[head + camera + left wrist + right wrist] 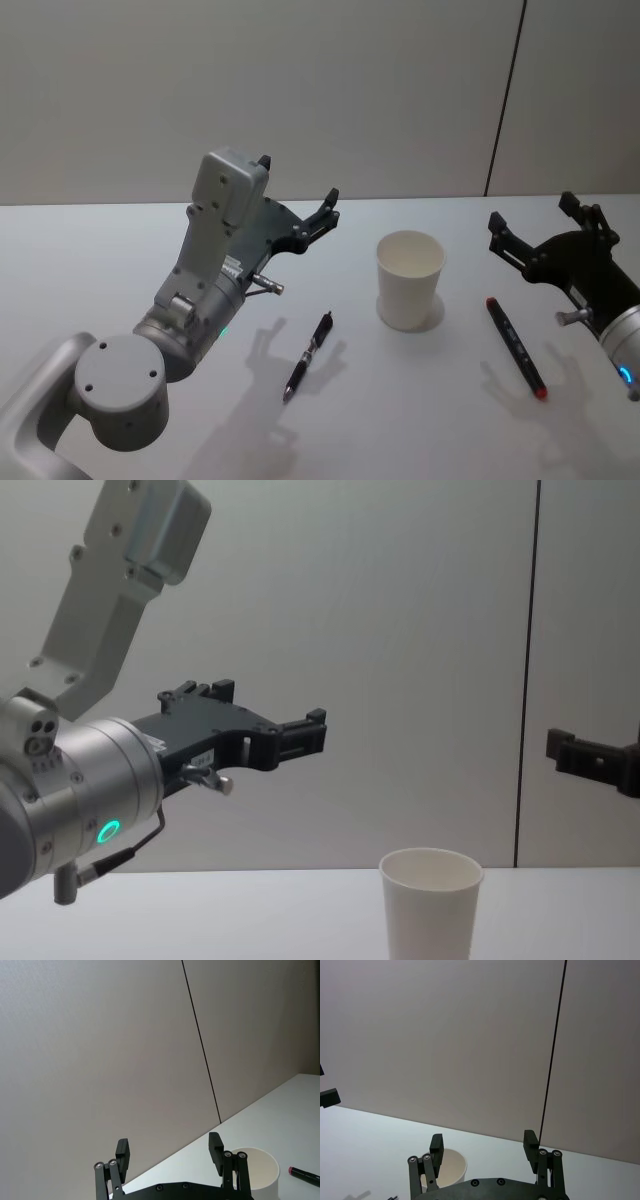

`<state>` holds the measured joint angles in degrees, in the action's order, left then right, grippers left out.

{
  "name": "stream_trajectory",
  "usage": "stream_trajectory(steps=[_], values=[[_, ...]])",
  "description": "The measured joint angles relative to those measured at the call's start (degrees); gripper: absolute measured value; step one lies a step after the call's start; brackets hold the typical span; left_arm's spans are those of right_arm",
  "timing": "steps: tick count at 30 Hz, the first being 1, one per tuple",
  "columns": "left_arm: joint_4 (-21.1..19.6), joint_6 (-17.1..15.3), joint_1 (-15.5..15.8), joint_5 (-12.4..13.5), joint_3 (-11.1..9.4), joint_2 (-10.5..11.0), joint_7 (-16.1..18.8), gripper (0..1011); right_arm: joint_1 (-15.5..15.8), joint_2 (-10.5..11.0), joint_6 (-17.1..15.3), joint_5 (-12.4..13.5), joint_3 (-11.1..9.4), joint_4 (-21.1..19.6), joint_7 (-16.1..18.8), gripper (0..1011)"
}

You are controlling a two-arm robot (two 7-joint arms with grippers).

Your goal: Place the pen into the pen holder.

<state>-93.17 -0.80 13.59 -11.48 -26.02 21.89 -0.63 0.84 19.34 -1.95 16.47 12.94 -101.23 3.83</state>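
A black pen (308, 357) lies on the white table (90, 260) to the front left of the pen holder (409, 280), a white paper cup standing upright. A second pen (515, 347), black with red ends, lies to the cup's right. My left gripper (298, 178) hangs open in the air behind and left of the black pen, holding nothing. My right gripper (531, 208) hangs open above the table, behind the red-ended pen, also holding nothing. The left wrist view shows the left gripper (169, 1146), the cup (260, 1175) and a red pen end (304, 1174).
A grey wall with a dark vertical seam (505, 95) stands behind the table. In the chest view the cup (430, 905) stands in the middle with the left gripper (270, 708) high above its left side. Bare table surrounds both pens.
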Motion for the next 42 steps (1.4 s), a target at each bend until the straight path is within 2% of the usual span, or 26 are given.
stream_trajectory(steps=[29, 35, 42], values=[[0.0, 0.0, 0.0, 0.0, 0.0, 0.0, 0.0, 1008, 0.2, -0.4, -0.5, -0.3, 0.3, -0.3, -0.6, 1002], [0.0, 0.0, 0.0, 0.0, 0.0, 0.0, 0.0, 1008, 0.9, -1.5, -3.0, -1.3, 1.2, -1.6, -2.9, 1001], [0.0, 0.0, 0.0, 0.0, 0.0, 0.0, 0.0, 1008, 1.8, -3.5, -7.9, -3.0, 2.9, -3.3, -6.5, 1001]])
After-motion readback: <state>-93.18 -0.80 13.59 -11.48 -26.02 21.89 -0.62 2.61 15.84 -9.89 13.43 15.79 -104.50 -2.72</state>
